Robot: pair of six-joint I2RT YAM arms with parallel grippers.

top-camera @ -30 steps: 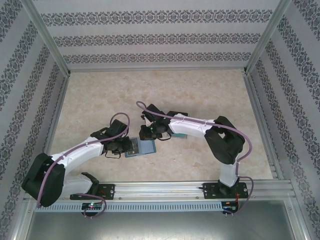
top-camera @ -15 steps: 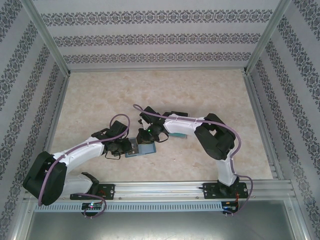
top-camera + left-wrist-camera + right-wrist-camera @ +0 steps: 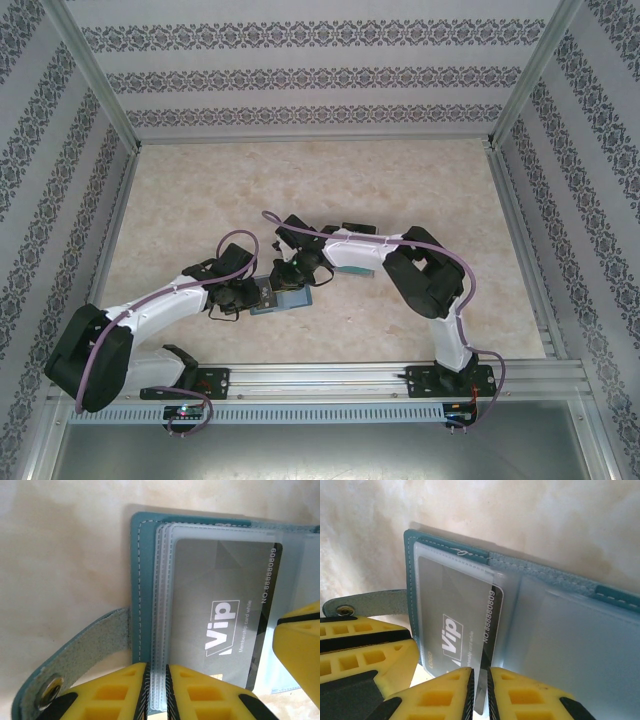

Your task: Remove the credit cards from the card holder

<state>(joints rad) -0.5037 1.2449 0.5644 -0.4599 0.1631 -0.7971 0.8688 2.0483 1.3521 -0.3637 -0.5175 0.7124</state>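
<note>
Viewed from above: found a teal holder (image 3: 284, 299) lying open on the pale marbled worktop (image 3: 300, 180), near the front middle. Found the left gripper (image 3: 256, 294) at its left end and the right gripper (image 3: 291, 277) over its far edge, both arms bent inward.

From the left wrist: saw the left gripper (image 3: 156, 675) pressed almost together on the edge of the clear sleeves (image 3: 162, 605) stitched inside the holder (image 3: 142, 580). Saw a grey-black card (image 3: 225, 630) with white "Vip" lettering in the top sleeve, its dark numbered strip bare past the sleeve's mouth. Noted a tab (image 3: 85, 645) with a metal snap lying flat on the worktop to the left, and a yellow finger (image 3: 297, 650) of the right gripper at the frame's right edge.

From the right wrist: saw the right gripper (image 3: 480, 682) over the bare dark strip of the card (image 3: 450, 630), jaws nearly touching. Saw a yellow finger (image 3: 365, 650) of the left gripper just beside it, the tab (image 3: 365, 605) behind, and the second panel of the holder (image 3: 545, 572) lying flat to the right under a cloudy sleeve.
</note>
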